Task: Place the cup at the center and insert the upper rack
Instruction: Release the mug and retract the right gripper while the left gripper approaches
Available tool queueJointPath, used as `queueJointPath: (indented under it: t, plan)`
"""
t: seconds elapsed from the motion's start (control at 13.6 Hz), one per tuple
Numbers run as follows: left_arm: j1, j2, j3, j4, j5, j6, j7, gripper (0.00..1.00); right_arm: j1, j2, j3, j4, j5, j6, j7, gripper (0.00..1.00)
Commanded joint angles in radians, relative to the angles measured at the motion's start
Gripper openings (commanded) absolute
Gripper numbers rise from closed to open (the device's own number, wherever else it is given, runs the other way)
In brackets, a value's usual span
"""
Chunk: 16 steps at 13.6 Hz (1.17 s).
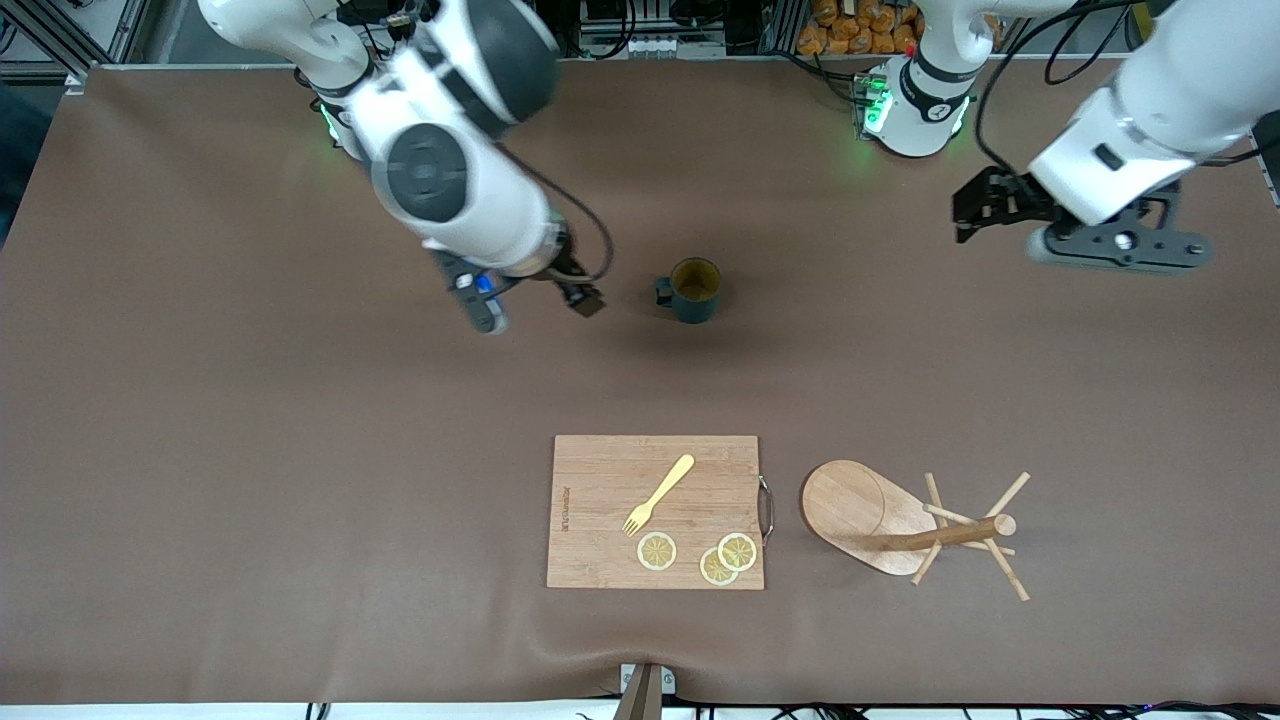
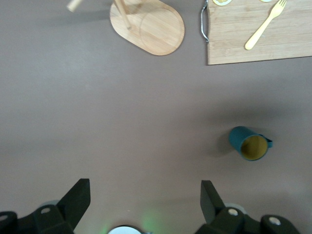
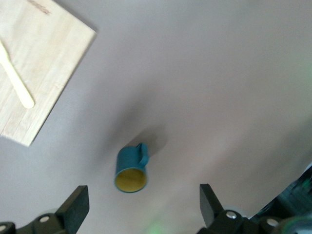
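Observation:
The dark teal cup [image 1: 693, 290] [image 2: 251, 145] [image 3: 131, 171] stands upright on the brown table with its yellowish inside showing, held by nothing. My right gripper [image 1: 535, 303] [image 3: 143, 190] hovers open beside it, toward the right arm's end, with nothing between its fingers. The upper rack [image 1: 862, 512] [image 2: 148, 27], a light wooden mug tree, stands upright on its base nearer to the front camera, its pole pointing up. My left gripper [image 1: 972, 215] [image 2: 145, 187] hangs open and empty above bare table near its base.
A rectangular wooden cutting board [image 1: 600, 510] [image 2: 234, 44] [image 3: 44, 73] with a metal handle lies beside the rack's base. It carries a yellow fork [image 1: 660, 493] and three lemon slices [image 1: 657, 550]. Bare brown mat separates the cup from the board.

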State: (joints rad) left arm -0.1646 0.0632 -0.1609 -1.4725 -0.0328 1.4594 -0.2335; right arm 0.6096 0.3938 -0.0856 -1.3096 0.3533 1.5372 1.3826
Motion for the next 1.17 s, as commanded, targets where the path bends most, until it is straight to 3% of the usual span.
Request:
queueJointPath:
  t: [0.0,0.22,0.51,0.66,0.81,0.95,1.1]
  plan:
    - [-0.094,0.038,0.001,0.011,-0.01,0.013,-0.125,1.0,-0.121,-0.052,0.014,-0.01,-0.003,-0.113,-0.273,1.0]
    - [-0.196,0.069,0.001,0.011,-0.002,0.068,-0.28,1.0,-0.197,-0.073,0.014,-0.014,-0.138,-0.115,-0.414,1.0]
    - [-0.335,0.13,0.003,0.011,0.011,0.131,-0.441,1.0,-0.368,-0.099,0.009,-0.059,-0.181,-0.124,-0.817,1.0]
    - [-0.413,0.174,0.001,0.011,0.072,0.18,-0.559,1.0,-0.436,-0.119,0.007,-0.097,-0.191,-0.12,-0.931,1.0]
    - [-0.487,0.219,0.003,0.012,0.115,0.252,-0.688,1.0,-0.43,-0.188,0.01,-0.199,-0.275,-0.067,-0.939,1.0]
    - [-0.571,0.274,0.001,0.012,0.209,0.265,-0.8,1.0,-0.433,-0.338,0.012,-0.423,-0.295,0.093,-0.967,1.0]
    - [-0.659,0.334,0.001,0.012,0.311,0.268,-0.91,1.0,-0.47,-0.426,0.007,-0.538,-0.301,0.164,-1.092,1.0]
